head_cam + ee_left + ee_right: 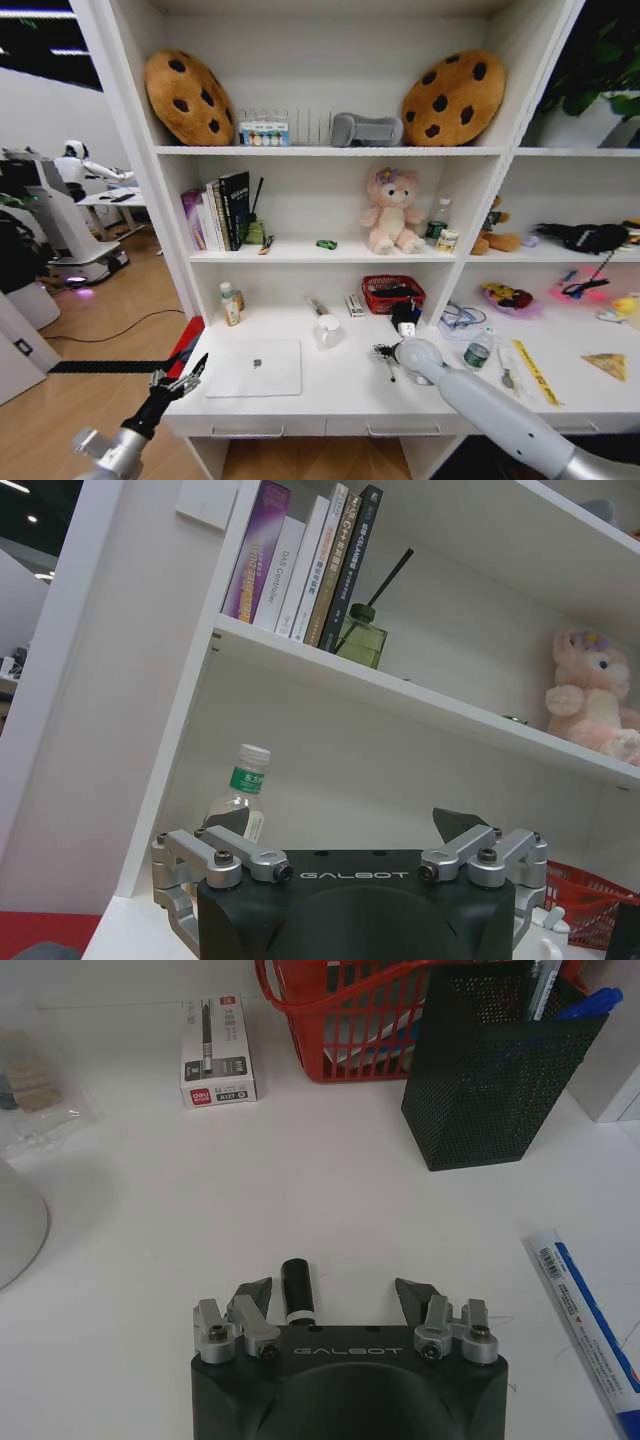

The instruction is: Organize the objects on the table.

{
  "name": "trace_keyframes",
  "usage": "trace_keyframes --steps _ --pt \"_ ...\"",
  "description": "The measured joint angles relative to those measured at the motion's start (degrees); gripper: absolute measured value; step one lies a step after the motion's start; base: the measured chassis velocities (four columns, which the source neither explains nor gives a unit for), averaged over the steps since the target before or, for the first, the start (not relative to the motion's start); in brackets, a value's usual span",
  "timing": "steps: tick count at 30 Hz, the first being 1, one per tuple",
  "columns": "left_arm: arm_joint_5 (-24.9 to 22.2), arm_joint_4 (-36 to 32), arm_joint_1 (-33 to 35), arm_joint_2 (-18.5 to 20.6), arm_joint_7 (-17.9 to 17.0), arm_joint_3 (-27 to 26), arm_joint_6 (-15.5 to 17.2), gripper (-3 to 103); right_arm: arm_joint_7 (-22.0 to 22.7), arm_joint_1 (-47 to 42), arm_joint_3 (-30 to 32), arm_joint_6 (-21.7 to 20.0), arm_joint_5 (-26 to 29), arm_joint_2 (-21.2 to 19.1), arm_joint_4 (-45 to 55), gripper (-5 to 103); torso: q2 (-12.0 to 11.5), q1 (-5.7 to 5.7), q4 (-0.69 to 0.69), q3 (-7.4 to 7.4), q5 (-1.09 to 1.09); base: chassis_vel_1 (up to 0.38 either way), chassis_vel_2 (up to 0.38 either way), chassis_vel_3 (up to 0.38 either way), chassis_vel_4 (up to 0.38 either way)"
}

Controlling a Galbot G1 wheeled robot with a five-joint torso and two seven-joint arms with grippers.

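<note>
A slim silver laptop (255, 368) lies shut on the white table (330, 395), left of centre. My right gripper (383, 352) hangs low over the table's middle, open. A black pen (297, 1289) lies on the white top between its fingers (250, 1296), closer to one of them and untouched. Beyond it stands a black mesh pen holder (505, 1080) with blue pens (588, 1005) inside. A yellow wedge (607, 365) lies far right. The tiny green car (326, 244) sits on the shelf above. My left gripper (185, 380) hovers open off the table's left end, holding nothing.
A red basket (340, 1020) and a boxed pen set (215, 1050) sit behind the right gripper, a blue and white tube (585, 1310) beside it. A white cup (328, 330) and a water bottle (240, 800) stand on the desk. Books (300, 565) line the shelf.
</note>
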Motion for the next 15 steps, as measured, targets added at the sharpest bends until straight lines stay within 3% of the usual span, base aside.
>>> trace_keyframes --steps 3,12,15 --pt "0.0 -0.4 0.0 0.0 -0.1 -0.1 -0.4 100 0.0 -0.5 0.2 0.0 -0.2 0.2 0.0 61 0.0 0.0 -0.02 0.0 0.0 0.0 0.0 0.0 0.0" --pt "-0.3 -0.7 -0.5 0.2 -0.3 0.2 -0.5 100 0.1 -0.2 0.1 0.0 -0.3 0.0 0.3 42 0.0 0.01 0.0 0.05 0.09 0.0 0.0 0.0 0.0" --pt "-0.3 -0.6 -0.7 0.0 -0.3 0.5 -0.4 100 0.4 0.1 -0.4 0.0 -0.2 -0.4 1.0 27 -0.1 0.03 0.03 0.08 0.13 0.0 0.0 0.0 0.0"
